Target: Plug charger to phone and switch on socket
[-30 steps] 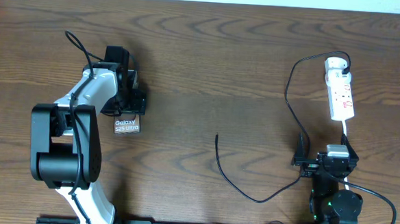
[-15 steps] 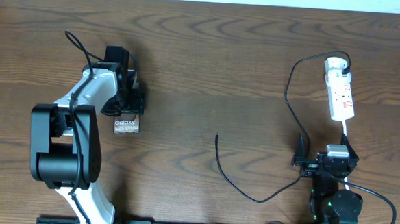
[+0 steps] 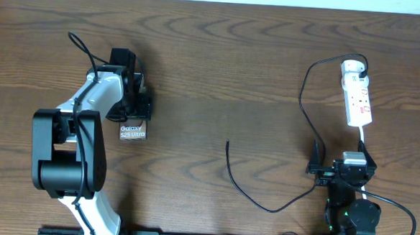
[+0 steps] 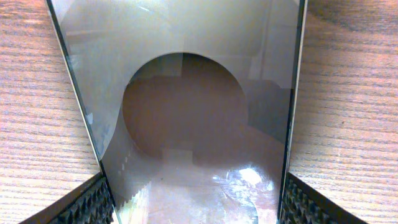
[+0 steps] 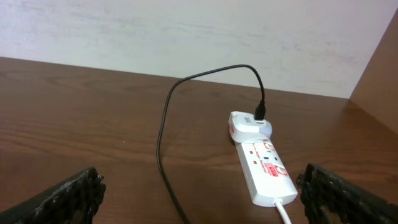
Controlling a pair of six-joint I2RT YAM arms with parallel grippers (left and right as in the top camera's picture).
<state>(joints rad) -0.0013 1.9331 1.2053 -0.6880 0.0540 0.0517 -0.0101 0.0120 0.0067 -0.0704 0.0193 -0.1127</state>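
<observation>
Evidently, little of the task was done at this moment.

- The left pincer (image 4: 199,200) stood partly closed over the phone (image 4: 186,112), its pads (image 4: 84,204) set against the phone's two long edges with no gap showing. I judged this a grip on the phone, which lay flat on the bench (image 3: 234,61) or close to it.
- The right pincer (image 5: 202,198) gaped wide with nothing between its jaws, raised well above the bench near its edge.
- The charger (image 3: 263,204) trailed loose across the bench. It ran from just beside the right pincer out to a free plug end (image 3: 227,142) lying between the two pincers, well apart from the left one and from the phone it held.
- Nothing was plugged into the phone, so that step was not done, and neither pincer had the plug.
- The socket (image 5: 264,168) lay ahead of the right pincer and a little to its right, well apart from it and untouched.
- The charger's other end sat in the white adapter (image 5: 250,126) at the socket's far end, so that part needed no work.
- Whether the socket's switch was on could not be told; the red marks were too small to read.
- Left to do, by my judgement: take up the free plug, bring it to the phone's port, seat it, then press the socket's switch.
</observation>
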